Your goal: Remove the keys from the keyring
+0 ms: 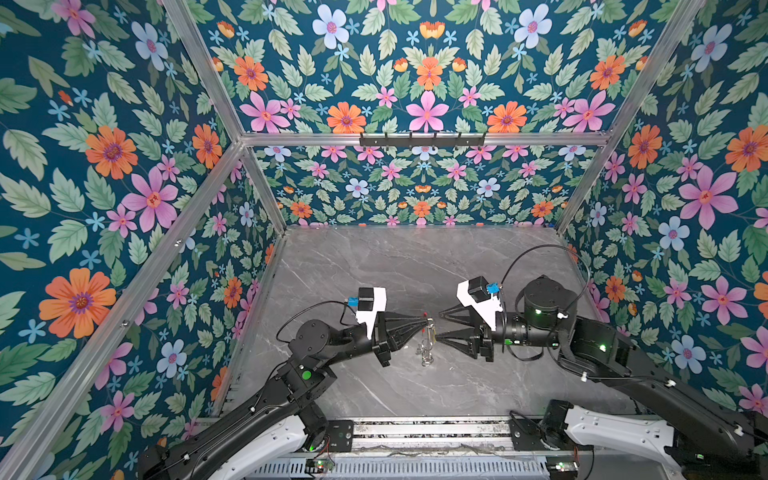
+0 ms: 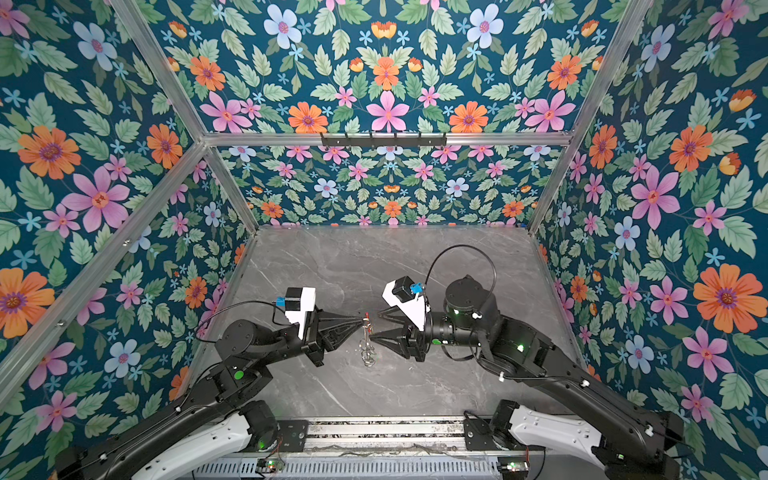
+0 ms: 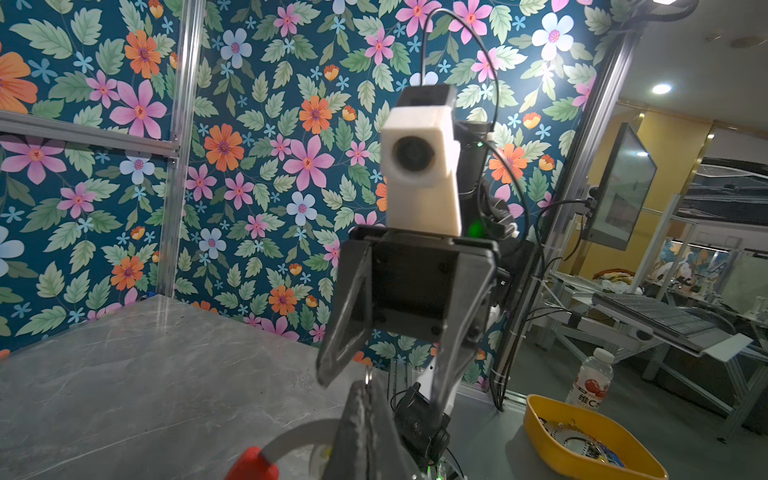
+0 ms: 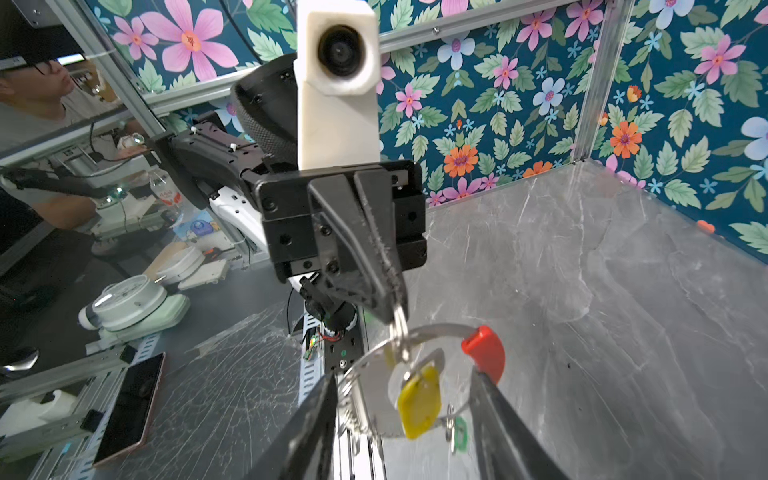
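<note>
The keyring (image 1: 425,340) hangs edge-on in the lower middle of both top views, between the two arms. There it shows only as a thin upright line, with its red segment (image 1: 424,314) at the top and a cluster of silver loops (image 1: 425,359) at the bottom, over the grey marble desk (image 1: 374,266). The lowest loops hang clear of the desk.

The left tool (image 1: 424,320) extends from the left with its fingers pressed together, pinching the ring's upper rim. In the right wrist view the closed black tips meet at centre frame on a small silver loop (image 4: 400,332) where it sits on the grey ring, and the red segment lies just to the right of the pinch. The keys (image 4: 424,386) hang inside the ring's circle in the lower middle of that frame. The yellow key (image 4: 417,411) is in front, and a blurred green tag (image 4: 459,434) sits to its lower right.

The right tool (image 1: 437,326) extends from the right with its fingers spread apart, open. In its own wrist view one finger (image 4: 307,428) stands left of the ring and the other right of it, with the keys between them. In the left wrist view the ring's grey band and red segment sit at the bottom edge.
</note>
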Tool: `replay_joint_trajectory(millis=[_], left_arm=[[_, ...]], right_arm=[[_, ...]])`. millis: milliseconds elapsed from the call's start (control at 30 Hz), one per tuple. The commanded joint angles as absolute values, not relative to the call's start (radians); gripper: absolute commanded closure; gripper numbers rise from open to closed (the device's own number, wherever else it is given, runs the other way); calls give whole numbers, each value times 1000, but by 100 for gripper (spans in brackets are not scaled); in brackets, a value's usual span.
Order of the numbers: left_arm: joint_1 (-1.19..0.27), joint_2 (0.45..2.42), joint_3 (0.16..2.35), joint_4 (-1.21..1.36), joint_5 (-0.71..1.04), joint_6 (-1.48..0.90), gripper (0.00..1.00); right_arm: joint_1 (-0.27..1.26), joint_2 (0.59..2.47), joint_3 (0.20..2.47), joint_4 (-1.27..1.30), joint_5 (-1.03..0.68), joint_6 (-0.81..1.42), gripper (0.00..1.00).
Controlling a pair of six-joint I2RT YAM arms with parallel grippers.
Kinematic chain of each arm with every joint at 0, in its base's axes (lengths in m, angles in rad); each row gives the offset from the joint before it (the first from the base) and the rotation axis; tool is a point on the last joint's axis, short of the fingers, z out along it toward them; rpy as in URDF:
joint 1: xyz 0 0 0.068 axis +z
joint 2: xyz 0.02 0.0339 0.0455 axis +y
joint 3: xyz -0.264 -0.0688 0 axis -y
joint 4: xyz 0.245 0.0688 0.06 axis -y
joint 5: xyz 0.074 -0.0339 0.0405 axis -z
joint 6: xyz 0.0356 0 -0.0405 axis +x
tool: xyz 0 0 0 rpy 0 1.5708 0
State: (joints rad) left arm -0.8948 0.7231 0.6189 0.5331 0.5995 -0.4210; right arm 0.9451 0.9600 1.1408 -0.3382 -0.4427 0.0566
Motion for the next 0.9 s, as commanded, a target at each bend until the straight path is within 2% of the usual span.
replay_joint_trajectory(millis=[0,300,500,867], left_arm=[[-894,719,610,615,632,-442,100],[-894,724,595,640,661,-456,100],[-894,719,587,638,628,-456,100],[-894,701,575,629,584,-449,100]], right_arm=[[916,945,1089,-128,-558,140,51],[897,938,1032,-54,-661,193,52],[897,948,1030,-54,-676,197,73],[897,952,1019,-51,-669,205,86]])
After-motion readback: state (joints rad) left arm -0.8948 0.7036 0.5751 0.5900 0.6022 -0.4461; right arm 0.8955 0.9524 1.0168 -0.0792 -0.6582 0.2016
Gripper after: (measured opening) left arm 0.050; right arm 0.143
